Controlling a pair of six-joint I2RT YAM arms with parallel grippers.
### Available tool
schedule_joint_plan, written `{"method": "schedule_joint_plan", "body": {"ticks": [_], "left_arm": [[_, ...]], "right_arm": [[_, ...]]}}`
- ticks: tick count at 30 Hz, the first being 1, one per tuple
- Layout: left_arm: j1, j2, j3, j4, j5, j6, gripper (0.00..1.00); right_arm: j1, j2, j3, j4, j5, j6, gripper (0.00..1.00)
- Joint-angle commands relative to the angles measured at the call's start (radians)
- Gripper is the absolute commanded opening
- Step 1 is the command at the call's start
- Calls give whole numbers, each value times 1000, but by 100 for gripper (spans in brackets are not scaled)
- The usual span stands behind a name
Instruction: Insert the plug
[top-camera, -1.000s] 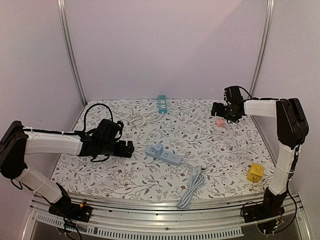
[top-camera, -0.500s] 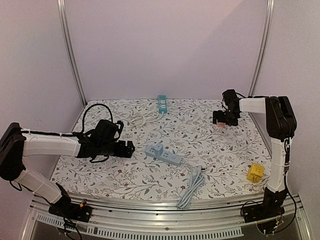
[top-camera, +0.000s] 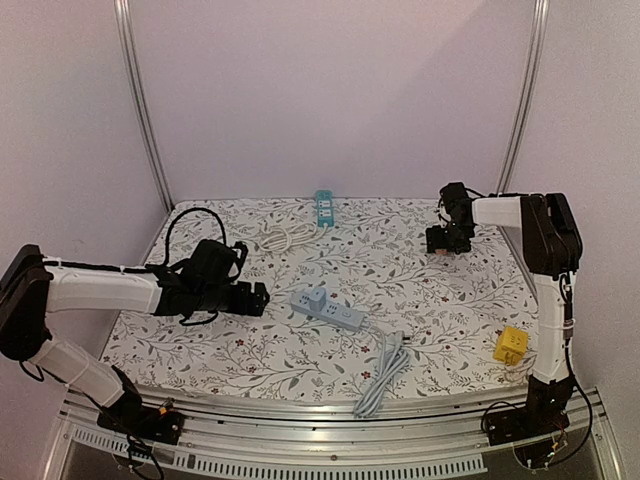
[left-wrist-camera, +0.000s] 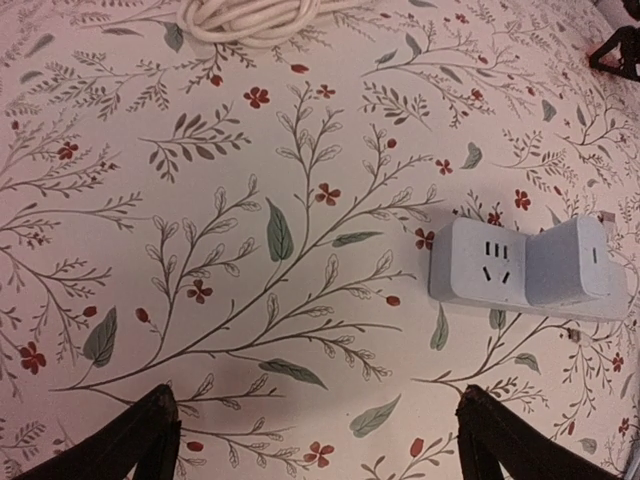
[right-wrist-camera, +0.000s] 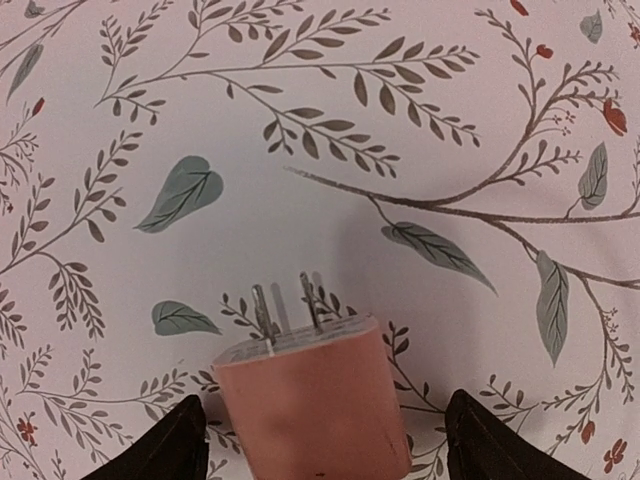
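A pink plug (right-wrist-camera: 315, 400) lies on the floral table with its two metal prongs pointing away from the right wrist camera. My right gripper (right-wrist-camera: 322, 445) is open, one finger on each side of the plug, close to it but not shut. In the top view my right gripper (top-camera: 440, 243) sits low at the back right and covers the plug. A grey-blue power strip (top-camera: 327, 309) lies mid-table, and it also shows in the left wrist view (left-wrist-camera: 525, 268) with a block seated near its left end. My left gripper (top-camera: 260, 298) is open and empty, left of the strip.
A teal power strip (top-camera: 323, 208) lies at the back edge beside a coiled white cable (top-camera: 285, 237). A yellow plug (top-camera: 511, 344) sits at the right front. The strip's grey cable (top-camera: 383, 375) runs to the front edge. Frame posts stand at the back corners.
My right gripper has moved slightly left and down over the pink plug, which now lies between its fingers. The left arm has barely moved.
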Motion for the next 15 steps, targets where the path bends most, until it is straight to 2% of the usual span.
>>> {"method": "schedule_joint_plan", "body": {"ticks": [1, 4, 6, 15], "left_arm": [[-12, 26, 10, -1, -5, 21, 96], [-12, 34, 18, -6, -13, 23, 96], [-12, 40, 21, -7, -13, 25, 96], [-11, 51, 34, -27, -46, 37, 95]], "right_arm": [[-5, 40, 34, -23, 32, -27, 78], [-5, 43, 36, -22, 31, -33, 69], [-5, 43, 36, -24, 30, -37, 57], [-5, 37, 39, -8, 24, -47, 33]]}}
